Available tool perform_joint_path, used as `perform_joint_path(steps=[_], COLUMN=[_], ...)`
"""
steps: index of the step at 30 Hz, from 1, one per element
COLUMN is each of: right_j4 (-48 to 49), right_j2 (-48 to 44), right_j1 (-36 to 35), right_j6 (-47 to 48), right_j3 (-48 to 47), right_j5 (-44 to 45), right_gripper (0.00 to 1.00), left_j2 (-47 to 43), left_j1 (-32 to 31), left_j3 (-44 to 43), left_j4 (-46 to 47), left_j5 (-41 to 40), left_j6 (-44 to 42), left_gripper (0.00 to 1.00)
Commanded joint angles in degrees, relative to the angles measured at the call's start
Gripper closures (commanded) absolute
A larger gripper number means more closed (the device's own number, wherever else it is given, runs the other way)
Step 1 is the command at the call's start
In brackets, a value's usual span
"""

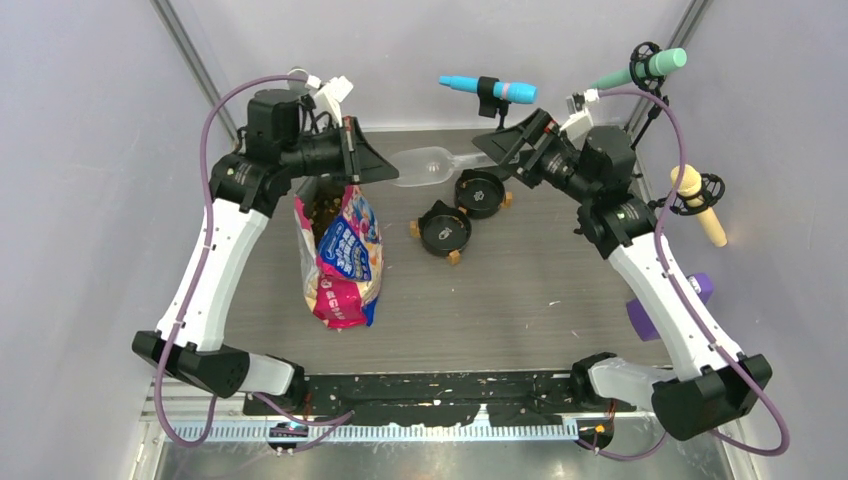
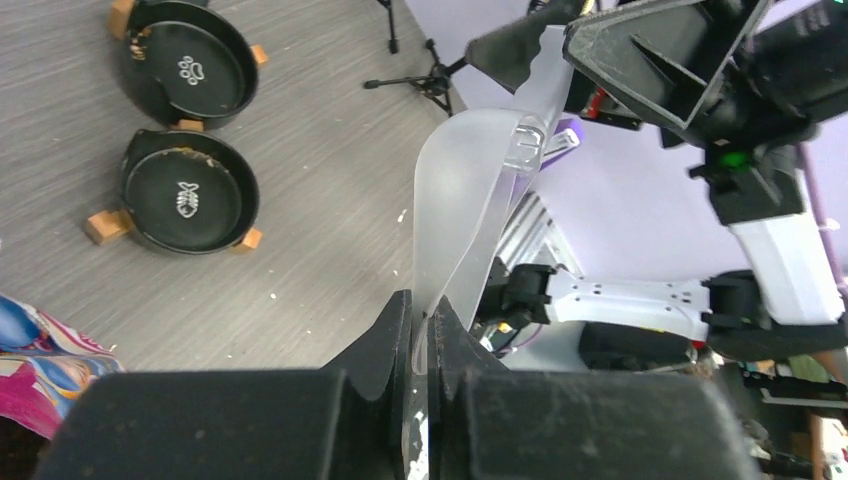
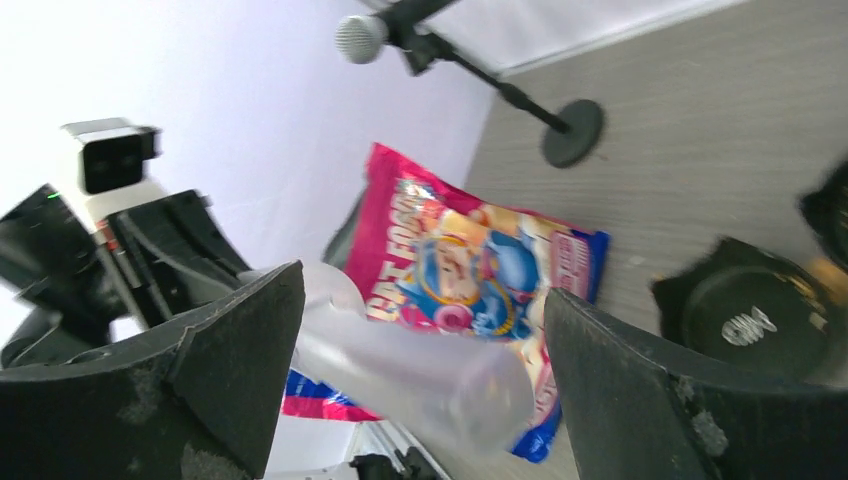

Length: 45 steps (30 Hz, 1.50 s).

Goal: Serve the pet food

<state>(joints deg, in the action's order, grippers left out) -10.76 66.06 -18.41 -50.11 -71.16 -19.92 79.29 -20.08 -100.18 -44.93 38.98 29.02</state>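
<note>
The pet food bag (image 1: 345,260), pink and blue, stands open on the table, and brown kibble (image 1: 322,210) shows in its mouth. A clear plastic scoop (image 1: 425,166) hangs in the air between the two grippers, above and left of the black bowls. My left gripper (image 1: 385,172) is shut on the scoop's thin edge (image 2: 465,190). My right gripper (image 1: 497,148) is open at the scoop's other end, and the scoop (image 3: 420,375) lies between its spread fingers (image 3: 250,330) without touching them. The bag (image 3: 470,270) shows behind it.
Two round black bowls with tan feet sit mid-table, one marked with a fish (image 2: 190,195), one with a paw (image 2: 195,65). Microphones on stands ring the back and right: blue (image 1: 487,88), green (image 1: 645,68), yellow (image 1: 700,205). A purple object (image 1: 700,290) sits at the right edge.
</note>
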Motion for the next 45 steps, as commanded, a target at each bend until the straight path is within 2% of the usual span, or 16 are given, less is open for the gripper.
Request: perform_joint_path(steps=[1,4,7,9,12,17,19,22,30,31,32,34,37,39,41,45], right_j4=[18.84,30.21,36.72,39.7,43.49,43.98,45.82,47.93,47.2,46.96,46.4,45.53,44.85,44.55,43.0,34.82], right_j2=[2.39,3.43,4.14,5.14,5.49,5.63,6.55,7.89,10.0,10.11,10.24,10.39,10.36,10.18,9.81,9.1], right_j1=[-0.25,-1.25,-1.8,-1.88,-1.89,-1.96,-2.01,-1.98,-1.98,-1.98,-1.98,-1.99,-1.98,-1.98,-1.98,-1.98], right_j6=[-5.22,-8.61,-10.21,-11.49,-12.79,-11.48,-12.44,-13.54,-14.25,-14.2,-14.11,-13.97,-14.08,-13.78,-12.74,-7.65], right_j3=[-0.5,1.1,1.94,1.8,2.95,4.74,4.44,3.41,2.74,2.76,2.82,2.98,3.35,3.39,3.02,0.66], right_j5=[-13.16,-18.03,-21.05,-23.54,-25.53,-25.26,-25.74,-25.98,-23.25,-22.93,-22.17,-21.0,-19.4,-18.49,-17.04,-12.83], right_gripper=[0.02,0.04,0.18,0.26,0.29,0.22,0.26,0.43,0.78,0.83,0.91,0.95,0.95,0.95,0.95,0.95], left_j2=[-2.96,-2.63,-2.05,-1.6,-0.98,-0.6,-0.43,-0.34,0.07,0.01,0.02,-0.25,-1.16,-2.27,-3.93,-6.82], left_j1=[2.12,3.32,4.6,5.34,7.21,8.71,8.81,8.82,9.44,9.77,10.12,10.89,12.29,13.72,15.38,19.28], left_j3=[-0.59,-0.63,-0.95,-2.14,-3.86,-3.79,-3.56,-2.8,-2.26,-2.15,-2.04,-1.74,-1.15,-0.83,-0.52,-1.5], left_j4=[4.16,6.67,8.79,6.35,1.51,1.86,2.26,2.81,2.52,2.5,2.48,2.63,2.75,2.77,2.22,-2.72], left_j5=[11.44,13.97,16.6,17.16,17.22,19.19,19.63,20.13,19.34,19.2,19.15,18.28,16.08,13.88,11.05,0.72], left_j6=[4.26,6.9,8.51,4.87,1.4,1.42,1.84,2.45,2.02,2.06,2.05,2.02,1.64,0.99,-0.27,-3.83], left_gripper=[1.0,1.0,1.0,1.0,1.0,1.0,1.0,1.0,1.0,0.98,0.9,0.77,0.4,0.23,0.17,0.16])
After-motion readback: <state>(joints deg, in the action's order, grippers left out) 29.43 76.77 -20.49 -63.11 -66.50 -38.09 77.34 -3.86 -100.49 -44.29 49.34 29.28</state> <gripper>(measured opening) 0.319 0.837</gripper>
